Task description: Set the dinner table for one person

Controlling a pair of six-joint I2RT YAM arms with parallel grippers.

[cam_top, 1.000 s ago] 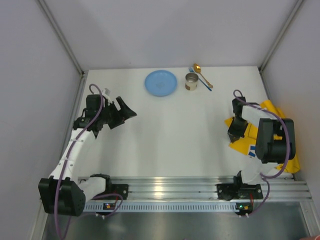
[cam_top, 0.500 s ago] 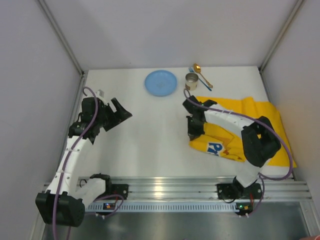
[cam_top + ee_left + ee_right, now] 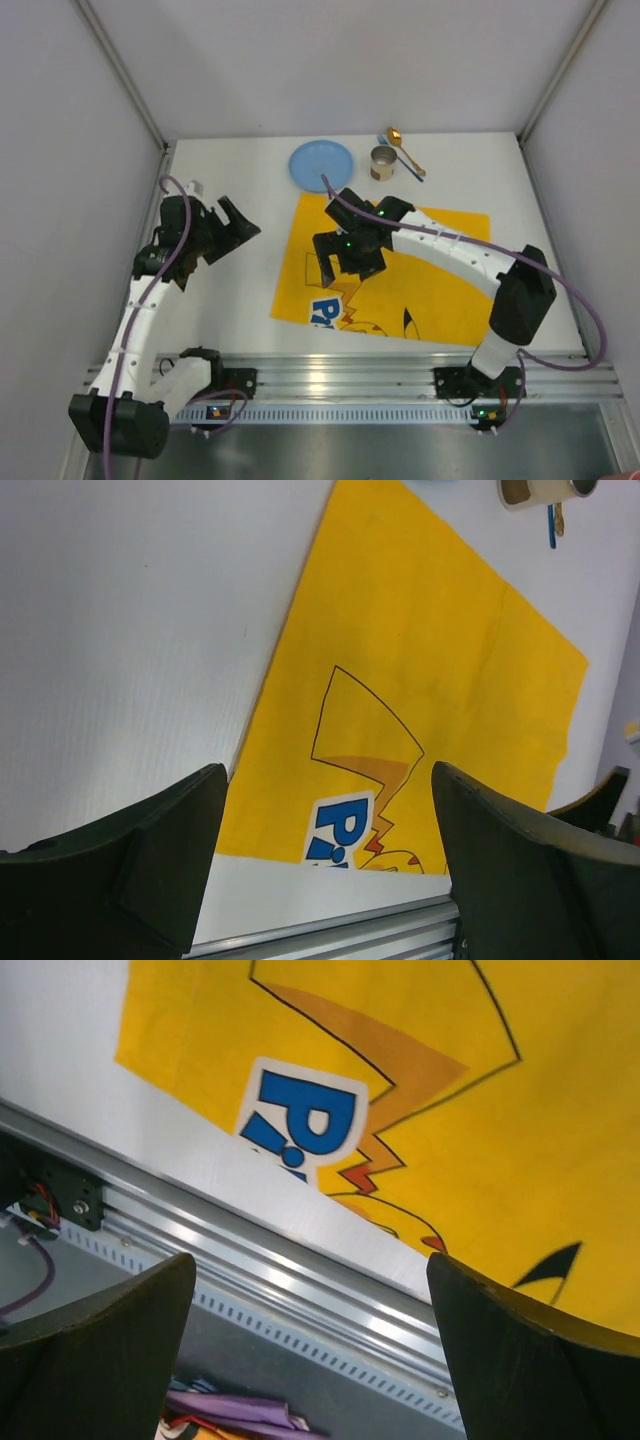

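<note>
Treat the large flat matte white dinner table [image 3: 480, 170], edged by a silver aluminium rail, as a rigid fixed surface. Do not grip it; you only place things on it. It fills the workspace in front of both arm bases.

The thin yellow rectangular printed placemat [image 3: 420, 290] lies spread on the table's middle, slightly skewed, with its near-left corner close to the near rail. Judge it light, soft and limp, likely to drag and fold. If you must shift it, pinch an edge or corner.

Claw states:
- The right gripper [image 3: 310, 1260] hangs over the placemat's left part, jaws wide apart, holding nothing
- The left gripper [image 3: 328, 775] hangs over the table's left side, jaws wide apart, holding nothing

Count along the far edge:
- One round light-blue plate [image 3: 321, 165]
- One small metal cup [image 3: 383, 162]
- One gold spoon [image 3: 405, 150]
- One blue-handled utensil [image 3: 410, 172], kind too small to tell

Expect the cup and cutlery to be hard and slippery
</note>
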